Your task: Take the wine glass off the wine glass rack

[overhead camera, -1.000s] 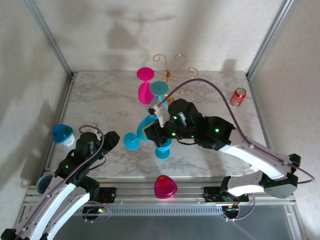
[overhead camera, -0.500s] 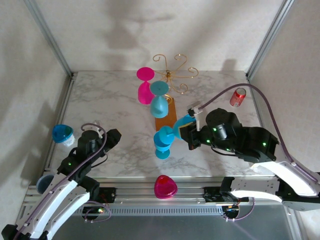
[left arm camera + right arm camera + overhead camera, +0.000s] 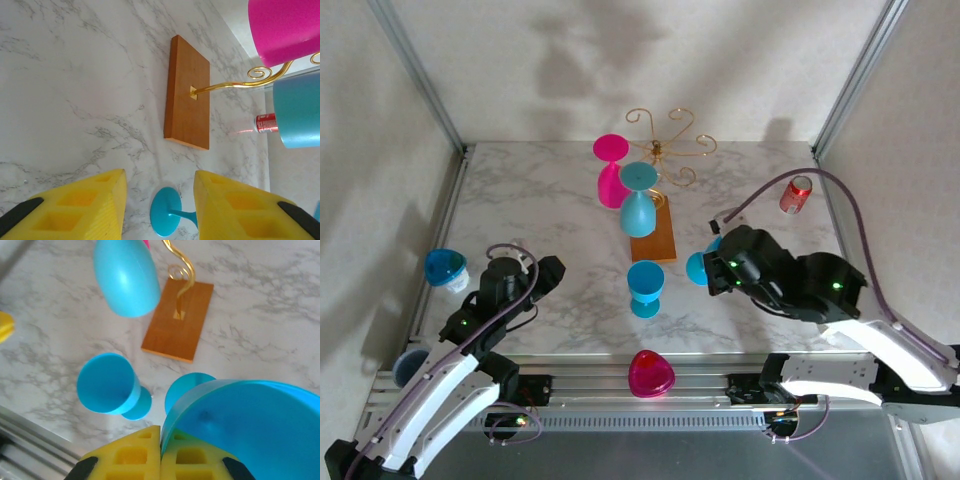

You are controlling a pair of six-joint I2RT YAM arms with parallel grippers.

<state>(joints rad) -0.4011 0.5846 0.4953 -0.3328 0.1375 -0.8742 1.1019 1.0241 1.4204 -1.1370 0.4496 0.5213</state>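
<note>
bench (image 3: pixel 540 200): white marble look with grey veins, smooth, bit of a sheen
wine glass rack (image 3: pixel 185 115): thin gold wire up top, shiny metal; base is orange-brown wood, smooth, kinda satin
blue wine glass (image 3: pixel 250 415): looks like plastic tbh, smooth, soft gloss
pink wine glass (image 3: pixel 285 27): same plastic look, opaque
left fingers (image 3: pixel 75 210): yellow plastic, matt, pocketed moulding
soda can (image 3: pixel 796 193): red, shiny metal

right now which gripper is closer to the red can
Right. The right gripper, holding a blue wine glass, sits toward the near edge and a little left of the red can; the left gripper is across the table, near its left side.
</note>
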